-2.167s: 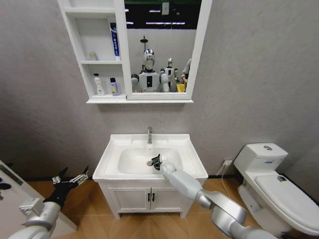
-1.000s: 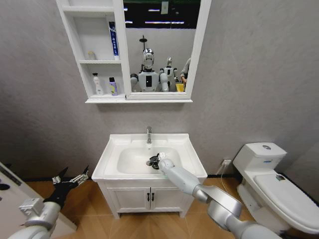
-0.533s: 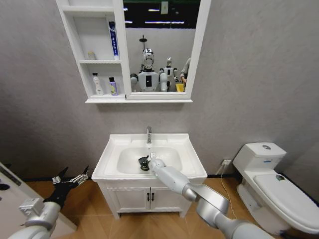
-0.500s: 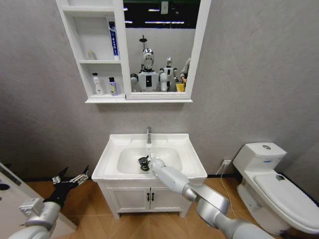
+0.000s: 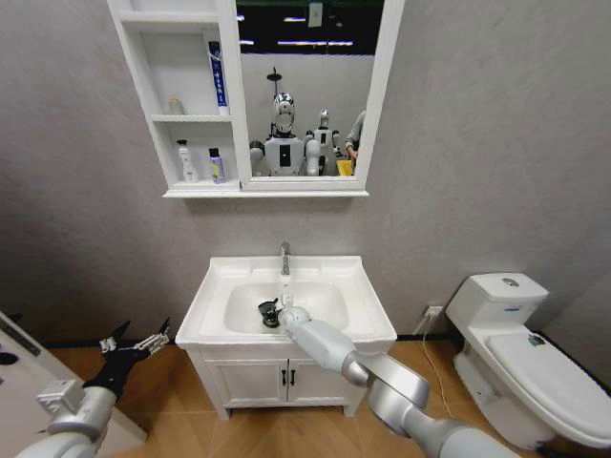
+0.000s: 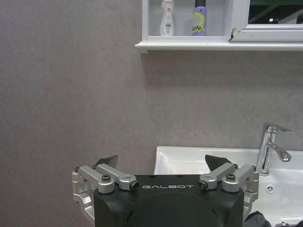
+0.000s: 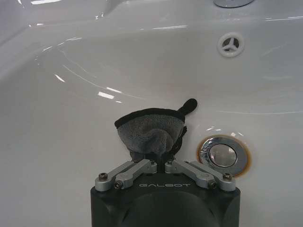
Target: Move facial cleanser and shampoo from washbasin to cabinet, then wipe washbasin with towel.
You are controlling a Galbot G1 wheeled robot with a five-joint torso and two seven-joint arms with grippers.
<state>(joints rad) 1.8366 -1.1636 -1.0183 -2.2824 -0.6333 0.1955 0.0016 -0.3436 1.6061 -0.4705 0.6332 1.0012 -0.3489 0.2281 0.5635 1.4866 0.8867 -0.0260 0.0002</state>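
My right gripper reaches down into the bowl of the white washbasin and is shut on the dark grey towel, which is pressed against the bowl beside the round metal drain. The towel sits left of the bowl's middle in the head view. A white bottle and a dark bottle with a yellow-purple label stand on the lowest shelf of the cabinet; both bottles also show in the left wrist view. My left gripper hangs open, low at the left, away from the basin.
A chrome faucet stands behind the bowl, and an overflow hole is in its back wall. A white toilet is at the right. A two-door vanity carries the basin. A mirror adjoins the shelves.
My right gripper has dragged the towel leftward across the bowl, from right of the drain to left of it. The left arm has stayed still.
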